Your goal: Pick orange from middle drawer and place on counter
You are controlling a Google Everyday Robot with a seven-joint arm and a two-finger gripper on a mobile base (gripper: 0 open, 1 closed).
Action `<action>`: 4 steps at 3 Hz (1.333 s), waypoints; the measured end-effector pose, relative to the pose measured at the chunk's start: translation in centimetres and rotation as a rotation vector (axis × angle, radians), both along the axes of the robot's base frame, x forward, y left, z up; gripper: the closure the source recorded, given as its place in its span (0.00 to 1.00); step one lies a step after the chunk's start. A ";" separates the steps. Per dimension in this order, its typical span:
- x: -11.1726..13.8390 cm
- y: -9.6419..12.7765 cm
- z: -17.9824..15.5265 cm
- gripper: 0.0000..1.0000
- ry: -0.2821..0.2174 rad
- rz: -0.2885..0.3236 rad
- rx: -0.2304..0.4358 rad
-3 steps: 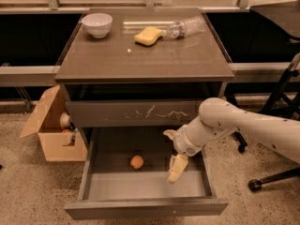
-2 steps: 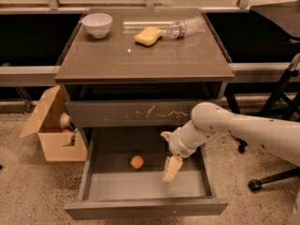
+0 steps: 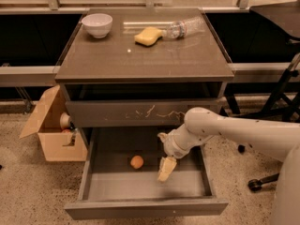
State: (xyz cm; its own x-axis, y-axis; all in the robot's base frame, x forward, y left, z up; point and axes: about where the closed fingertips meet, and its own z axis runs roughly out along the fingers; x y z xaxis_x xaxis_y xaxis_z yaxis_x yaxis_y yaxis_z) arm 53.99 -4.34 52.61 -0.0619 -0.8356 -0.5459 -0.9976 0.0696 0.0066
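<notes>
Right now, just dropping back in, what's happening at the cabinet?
The robot's arm extends down into the open middle drawer, with the gripper inside it, just right of the orange and apart from it. The orange lies on the drawer floor, not yet picked up. On the counter above sit a white bowl, a yellow sponge and a clear bottle on its side.
</notes>
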 end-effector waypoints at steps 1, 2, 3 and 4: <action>1.5 1.2 -2.3 0.00 -0.030 -0.003 0.035; 2.9 3.0 -4.4 0.00 -0.060 -0.016 0.051; 4.6 5.2 -7.0 0.00 -0.071 -0.035 0.106; 5.4 6.3 -8.6 0.00 -0.073 -0.042 0.142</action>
State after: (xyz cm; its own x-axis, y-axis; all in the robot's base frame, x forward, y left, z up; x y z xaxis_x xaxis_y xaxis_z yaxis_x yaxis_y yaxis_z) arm 59.36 1.94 44.05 -0.0507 -0.7471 -0.6628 -0.9920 0.1144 -0.0531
